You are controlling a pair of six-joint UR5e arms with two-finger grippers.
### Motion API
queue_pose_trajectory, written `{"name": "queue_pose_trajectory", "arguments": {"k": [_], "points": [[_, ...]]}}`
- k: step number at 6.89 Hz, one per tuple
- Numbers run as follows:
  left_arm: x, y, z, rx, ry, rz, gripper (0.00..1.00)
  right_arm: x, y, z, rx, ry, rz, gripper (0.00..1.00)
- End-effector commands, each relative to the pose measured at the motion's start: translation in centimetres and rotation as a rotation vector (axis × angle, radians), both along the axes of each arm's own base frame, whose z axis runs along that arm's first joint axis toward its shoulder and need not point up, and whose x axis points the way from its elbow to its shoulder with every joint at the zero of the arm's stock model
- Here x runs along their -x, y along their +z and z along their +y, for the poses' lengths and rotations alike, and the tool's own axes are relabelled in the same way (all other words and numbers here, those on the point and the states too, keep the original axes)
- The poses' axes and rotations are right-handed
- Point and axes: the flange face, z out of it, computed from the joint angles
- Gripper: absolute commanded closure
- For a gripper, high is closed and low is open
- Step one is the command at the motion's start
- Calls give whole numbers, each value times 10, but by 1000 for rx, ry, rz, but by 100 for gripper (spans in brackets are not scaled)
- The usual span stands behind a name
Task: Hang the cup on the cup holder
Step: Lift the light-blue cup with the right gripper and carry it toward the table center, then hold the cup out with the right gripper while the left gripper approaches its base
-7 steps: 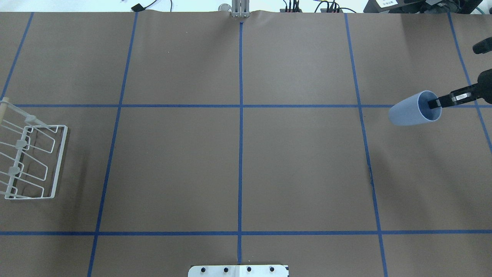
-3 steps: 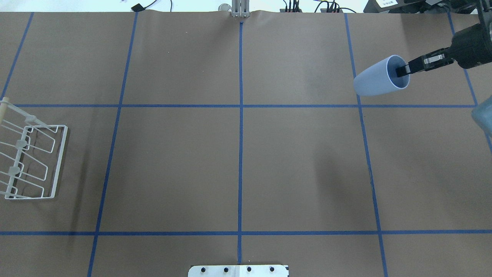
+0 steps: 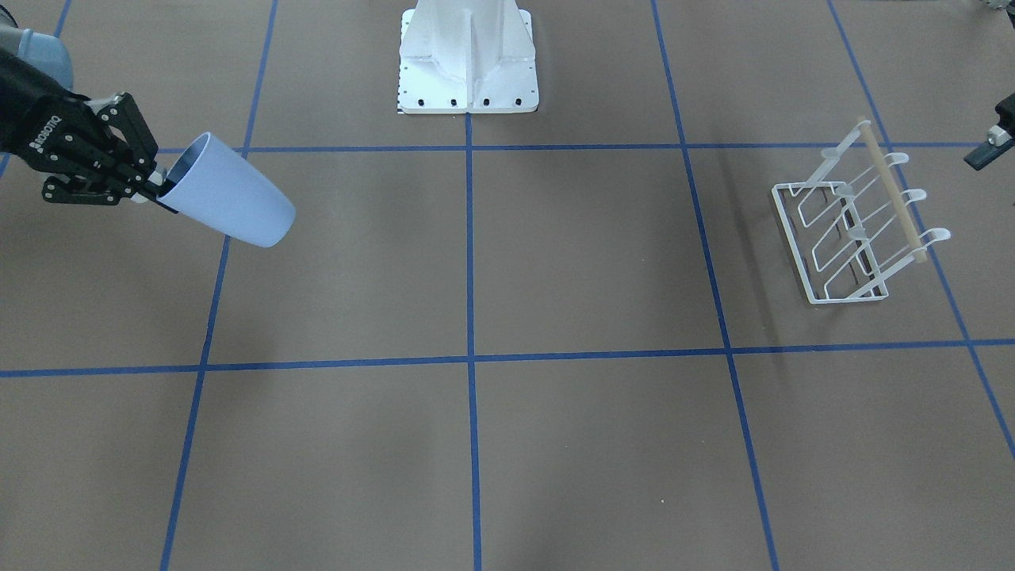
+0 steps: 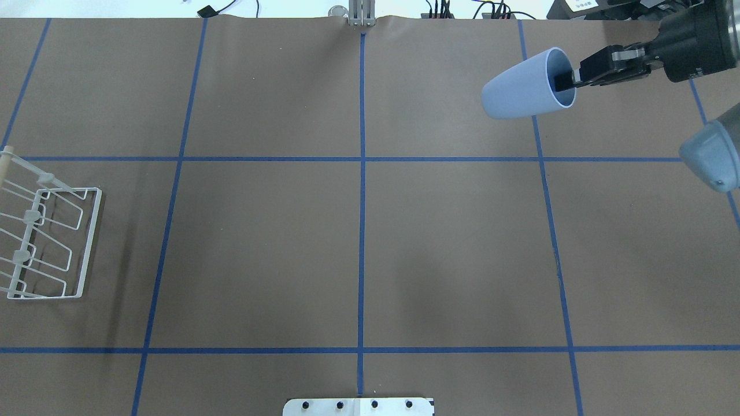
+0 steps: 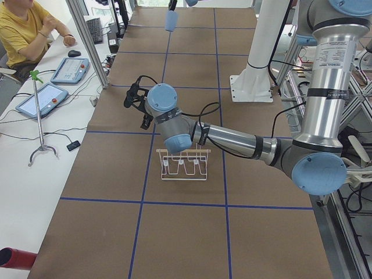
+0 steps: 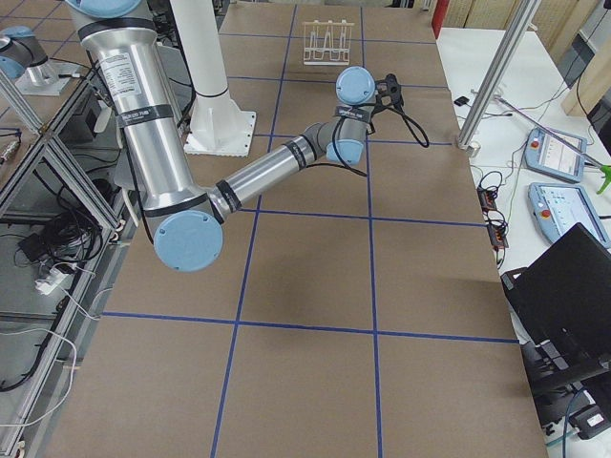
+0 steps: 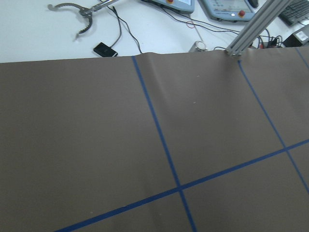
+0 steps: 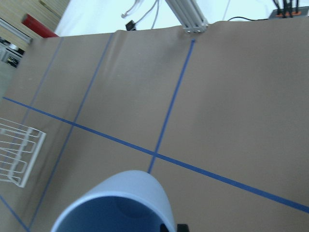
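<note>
The light blue cup (image 4: 520, 86) is off the table at the far right, lying on its side with its base toward the centre. My right gripper (image 4: 569, 78) is shut on its rim, one finger inside the mouth. The pair also shows in the front view, cup (image 3: 234, 202) and gripper (image 3: 155, 190), and the cup's rim (image 8: 116, 203) fills the bottom of the right wrist view. The white wire cup holder (image 4: 52, 242) stands empty at the left edge, also in the front view (image 3: 856, 230). My left gripper (image 5: 133, 99) hovers beyond the holder, open.
The robot's white base plate (image 3: 468, 71) sits at the table's near middle edge. A metal post (image 4: 361, 14) stands at the far edge. My right arm's wrist (image 4: 714, 159) overhangs the right side. An operator (image 5: 23, 29) sits with tablets beside the table.
My right gripper has carried the cup toward the far edge and leftward, toward the table's centre. The right arm's wrist has come into the overhead view. The holder has not moved.
</note>
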Motion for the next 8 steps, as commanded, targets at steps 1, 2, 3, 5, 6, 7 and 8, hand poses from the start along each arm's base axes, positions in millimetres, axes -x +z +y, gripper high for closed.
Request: {"name": "queue_pose_trajectory", "arguments": {"k": [1, 2, 3, 5, 6, 7, 8], "points": [[-57, -54, 4, 2, 94, 112, 5, 36, -27, 36, 2, -17, -200, 100], [-82, -85, 8, -22, 146, 170, 5, 70, -37, 60, 0, -17, -333, 100], [-98, -117, 9, -55, 181, 212, 3, 95, -42, 80, -9, -32, -416, 100], [-151, -165, 18, -204, 246, 279, 2, 121, -47, 102, -18, -41, -489, 100], [-187, -176, 31, -195, 230, 375, 2, 124, -52, 110, -22, -48, -505, 100], [-212, -185, 46, -94, 230, 509, 2, 132, -57, 118, -18, -57, -521, 100], [-225, -208, 55, 6, 249, 644, 2, 150, -66, 132, 0, -46, -564, 100]]}}
